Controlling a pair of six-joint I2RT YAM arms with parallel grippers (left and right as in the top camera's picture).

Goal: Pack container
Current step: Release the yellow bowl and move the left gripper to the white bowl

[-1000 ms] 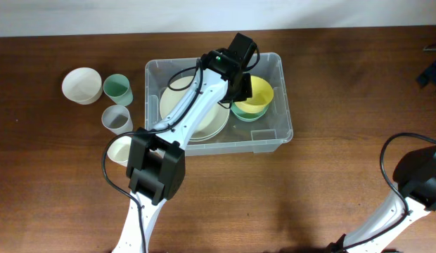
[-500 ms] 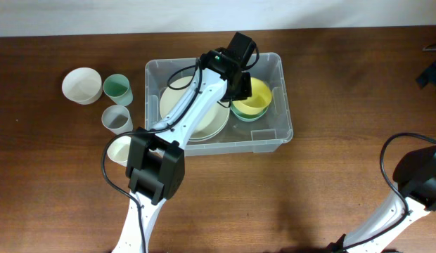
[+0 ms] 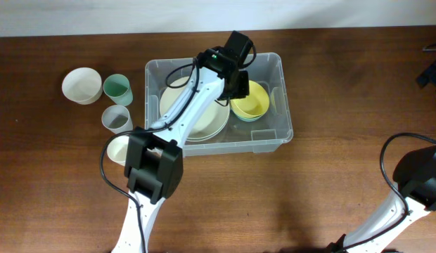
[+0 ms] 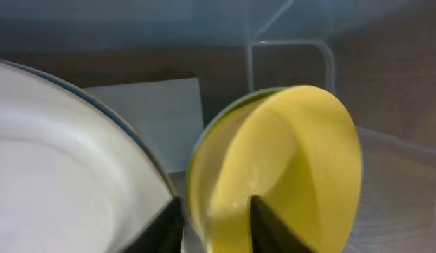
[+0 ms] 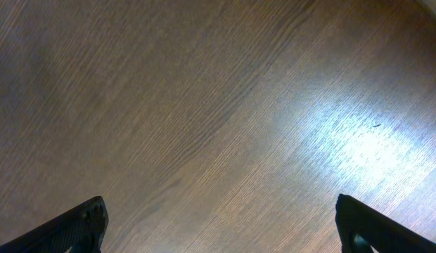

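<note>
left arm: reaches from the lower left of the frame up over the container, wrist angled down into its right half
left claw: partly open, fingers straddle the yellow bowl's rim, one inside and one outside, not pinching it
right claw: wide open, holds nothing, over bare table
container: upper centre of the frame, on the table
contents: plate on the left, yellow bowl nested in green bowl on the right

The left gripper holds its two dark fingers apart, one on either side of the near rim of a yellow round bowl nested in a green bowl. Just left lies a white round plate. Behind them, a white label shows on the base of the clear plastic container.
</note>
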